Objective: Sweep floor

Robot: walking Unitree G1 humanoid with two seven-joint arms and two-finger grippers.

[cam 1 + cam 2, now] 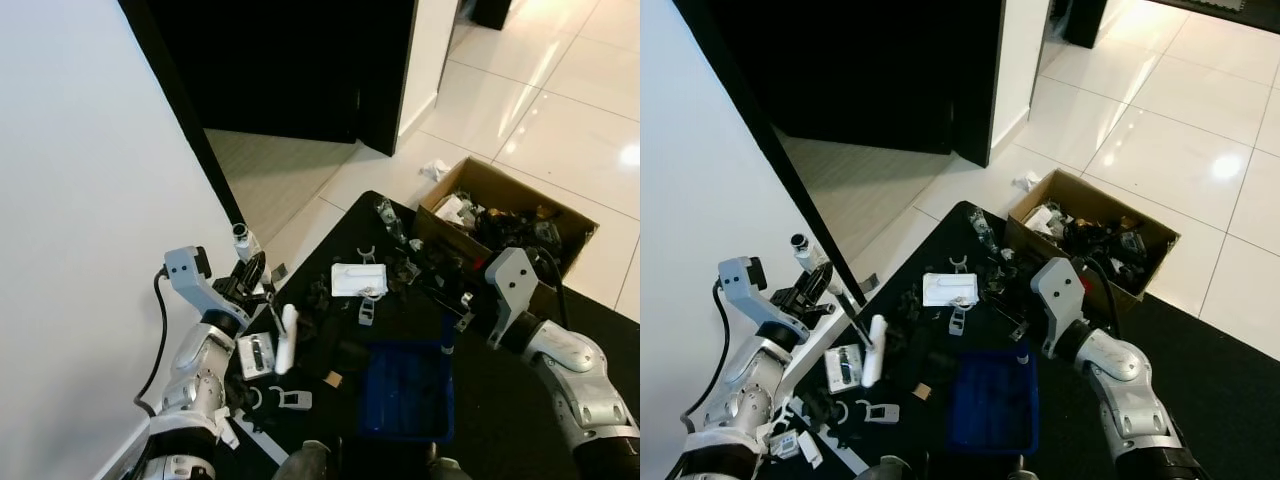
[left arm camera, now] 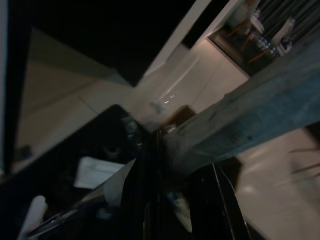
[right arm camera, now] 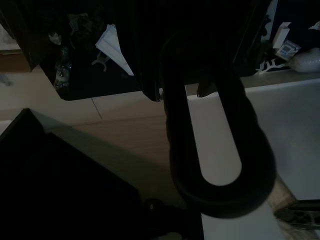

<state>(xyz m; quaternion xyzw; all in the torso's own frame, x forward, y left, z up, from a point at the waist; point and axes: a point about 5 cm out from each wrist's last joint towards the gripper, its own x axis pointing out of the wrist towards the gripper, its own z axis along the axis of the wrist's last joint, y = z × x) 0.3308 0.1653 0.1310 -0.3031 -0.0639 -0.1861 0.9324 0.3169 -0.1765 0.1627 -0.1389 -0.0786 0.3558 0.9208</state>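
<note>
Two hands worked low over a black mat [image 1: 500, 400] on the floor. Held the left hand [image 1: 250, 275] up close to the white wall [image 1: 80, 200], fingers closed around the thick white handle of a thin rod [image 1: 852, 318]. Slanted down from that hand toward the mat, ending in a white cylinder [image 1: 287, 340] among scattered small white and dark parts. Reached the right hand [image 1: 462, 300] in from the other side, just above the upper corner of a blue dustpan [image 1: 400, 395]. Lay flat on the mat near the robot's feet, with its dark handle [image 1: 447, 330] rising toward that hand. Could not tell whether the right fingers were spread or closed, hidden as they were behind the silver wrist. Showed a dark loop close up in the right wrist view, too dim to read further. Lay a flat white piece [image 1: 355, 278] farther out on the mat. Stood an open cardboard box [image 1: 500, 185] full of dark clutter at the mat's far edge. Stretched pale glossy tiles [image 1: 560, 110] beyond it, beside a dark doorway [image 1: 290, 60].
</note>
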